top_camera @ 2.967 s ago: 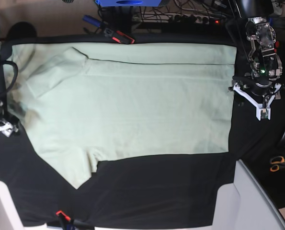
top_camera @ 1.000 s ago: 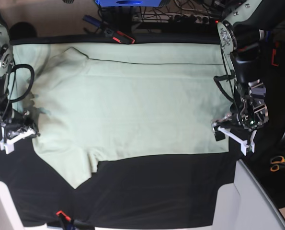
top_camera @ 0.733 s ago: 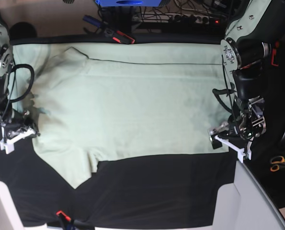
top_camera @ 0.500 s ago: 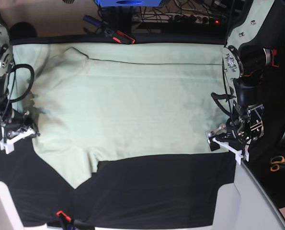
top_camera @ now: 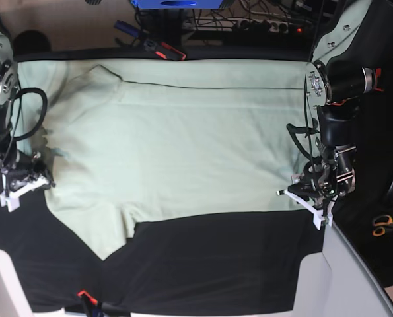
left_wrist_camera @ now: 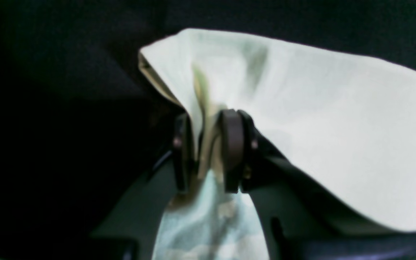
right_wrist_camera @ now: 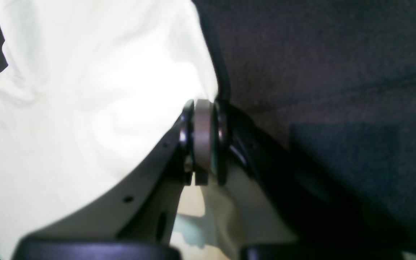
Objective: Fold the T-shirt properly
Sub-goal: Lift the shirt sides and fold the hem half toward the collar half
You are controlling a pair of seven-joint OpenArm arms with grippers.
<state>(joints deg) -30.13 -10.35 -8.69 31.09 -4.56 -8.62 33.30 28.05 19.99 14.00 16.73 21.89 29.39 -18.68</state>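
Note:
The pale mint-green T-shirt [top_camera: 183, 145] lies spread flat on a black cloth [top_camera: 216, 264], its near sleeve pointing toward the front left. My left gripper [top_camera: 304, 200] is at the shirt's front right corner. In the left wrist view that gripper [left_wrist_camera: 208, 151] is closing on a pinched-up fold of the T-shirt [left_wrist_camera: 338, 126]. My right gripper [top_camera: 26, 185] sits at the shirt's left edge. The right wrist view shows this gripper [right_wrist_camera: 202, 144] shut, with the edge of the T-shirt [right_wrist_camera: 67, 108] caught between its pads.
Orange-handled scissors [top_camera: 383, 226] lie at the right edge. A red-and-black tool [top_camera: 163, 49] and cables [top_camera: 262, 23] sit behind the shirt. White raised surfaces [top_camera: 355, 277] flank the front corners. A small orange clip [top_camera: 85, 297] sits at the front left.
My left gripper slid down and inward onto the shirt's front right corner and is closing on the cloth. The right arm has moved inward and its gripper has closed.

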